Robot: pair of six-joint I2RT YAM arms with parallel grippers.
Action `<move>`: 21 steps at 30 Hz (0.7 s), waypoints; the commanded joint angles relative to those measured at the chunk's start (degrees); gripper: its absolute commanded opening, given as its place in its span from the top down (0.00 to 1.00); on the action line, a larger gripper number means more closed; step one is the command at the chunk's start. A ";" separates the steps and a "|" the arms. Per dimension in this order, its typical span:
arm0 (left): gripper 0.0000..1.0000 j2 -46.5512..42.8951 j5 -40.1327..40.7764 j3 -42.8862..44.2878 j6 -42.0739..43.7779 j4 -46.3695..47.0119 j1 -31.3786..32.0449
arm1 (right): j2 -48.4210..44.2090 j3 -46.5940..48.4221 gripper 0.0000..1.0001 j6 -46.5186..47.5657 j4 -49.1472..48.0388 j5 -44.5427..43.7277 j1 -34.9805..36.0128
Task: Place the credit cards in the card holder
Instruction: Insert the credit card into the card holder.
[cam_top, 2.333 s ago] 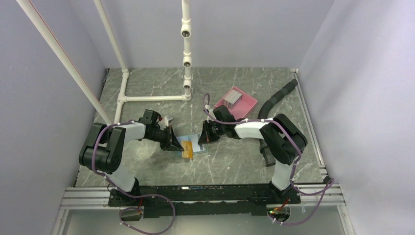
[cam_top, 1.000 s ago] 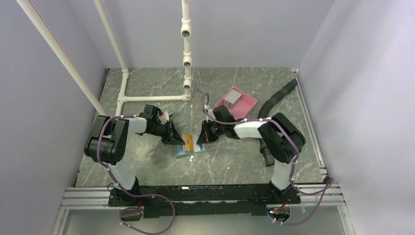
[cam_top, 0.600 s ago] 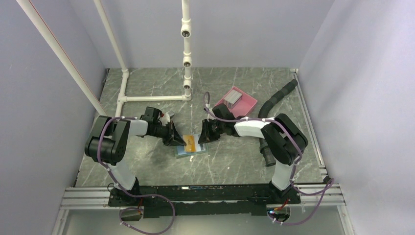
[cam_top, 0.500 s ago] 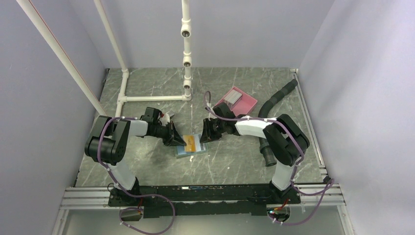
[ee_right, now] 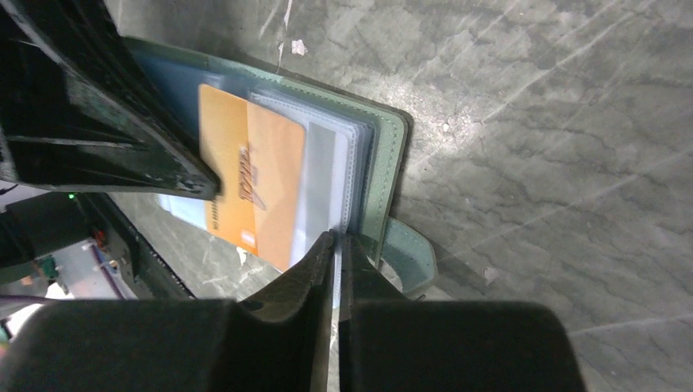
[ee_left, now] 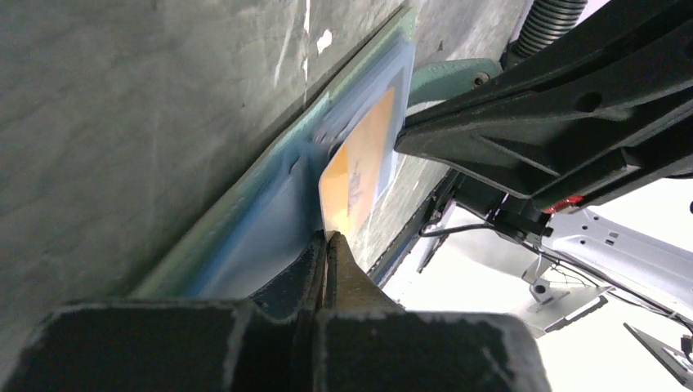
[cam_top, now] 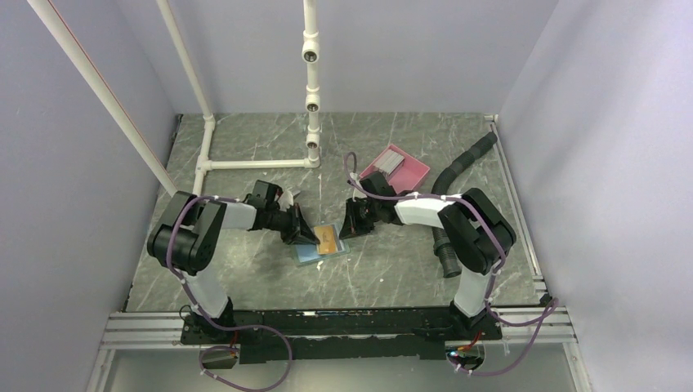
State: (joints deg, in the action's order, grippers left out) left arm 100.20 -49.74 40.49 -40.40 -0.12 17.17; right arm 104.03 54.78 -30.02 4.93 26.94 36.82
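Note:
The card holder (cam_top: 310, 252) lies open on the marble table between my two arms, its inside light blue (ee_left: 270, 208) and its rim grey-green (ee_right: 394, 151). One tan-orange credit card (cam_top: 327, 238) rests across its clear sleeves (ee_right: 327, 163). My left gripper (cam_top: 310, 236) is shut on the near edge of that card (ee_left: 359, 167). My right gripper (cam_top: 347, 231) is shut on a clear sleeve of the holder, beside the snap tab (ee_right: 411, 255). More grey credit cards (cam_top: 391, 161) are stacked in the pink tray (cam_top: 413, 173).
A white pipe frame (cam_top: 261, 163) stands at the back left. A black corrugated hose (cam_top: 462, 163) runs along the right side behind my right arm. Lavender walls close in the table on three sides.
My left gripper has carried the orange card a little to the right, further over the holder. The right gripper and the holder's right edge have shifted slightly right too.

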 commanded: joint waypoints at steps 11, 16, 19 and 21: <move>0.96 -0.14 11.17 2.14 -7.74 5.00 8.32 | 2.61 -3.94 1.00 -3.20 -4.69 3.18 0.96; 0.79 -4.24 12.59 1.71 -8.10 2.11 8.63 | 2.04 -4.38 1.00 -3.80 -4.73 2.47 0.97; 0.79 -5.79 12.49 1.01 -10.23 3.44 9.28 | 1.20 -4.78 1.00 -5.39 -6.34 1.99 1.18; 0.81 -5.85 12.78 0.91 -11.88 4.69 10.18 | 0.69 -5.72 1.00 -7.21 -7.53 1.56 1.47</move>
State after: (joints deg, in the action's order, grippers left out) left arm 96.53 -36.75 40.91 -48.01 -0.49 24.40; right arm 104.33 51.86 -34.68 -1.02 30.26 35.66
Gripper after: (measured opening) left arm 0.200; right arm 0.008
